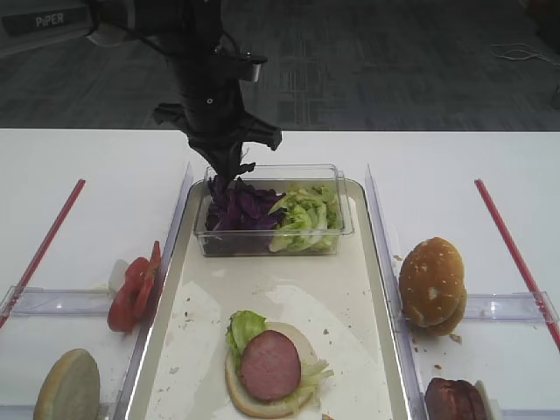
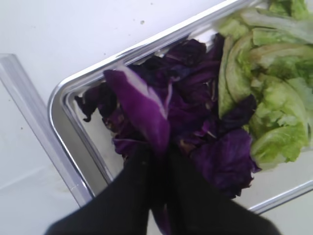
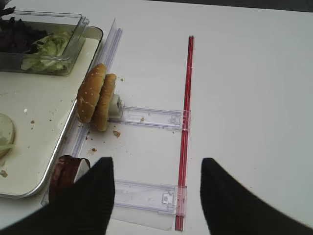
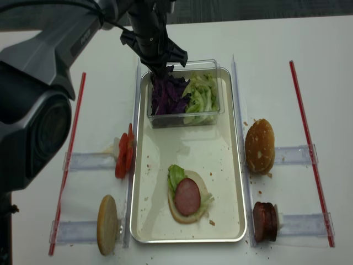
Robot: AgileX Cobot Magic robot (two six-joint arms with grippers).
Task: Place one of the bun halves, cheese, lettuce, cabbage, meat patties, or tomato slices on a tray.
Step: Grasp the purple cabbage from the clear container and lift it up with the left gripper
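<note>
My left gripper (image 1: 229, 178) is shut on a purple cabbage leaf (image 2: 144, 105) just above the cabbage pile (image 1: 238, 208) in the clear tub (image 1: 346, 223), which sits at the tray's (image 1: 262, 289) far end. Lettuce (image 1: 306, 214) fills the tub's right half. On the tray's near end lies a bun half (image 1: 302, 346) topped with lettuce and a meat patty (image 1: 270, 365). My right gripper (image 3: 155, 164) is open and empty over the table on the right. Beside it stand upright bun halves (image 3: 95, 98) and meat patties (image 3: 66, 174). Cheese is out of view.
Tomato slices (image 1: 136, 287) and a pale bun half (image 1: 68, 387) stand in clear holders left of the tray. Red rods (image 1: 44, 249) (image 1: 516, 254) mark both outer sides. Clear plastic rails (image 3: 151, 116) lie on the table under my right gripper.
</note>
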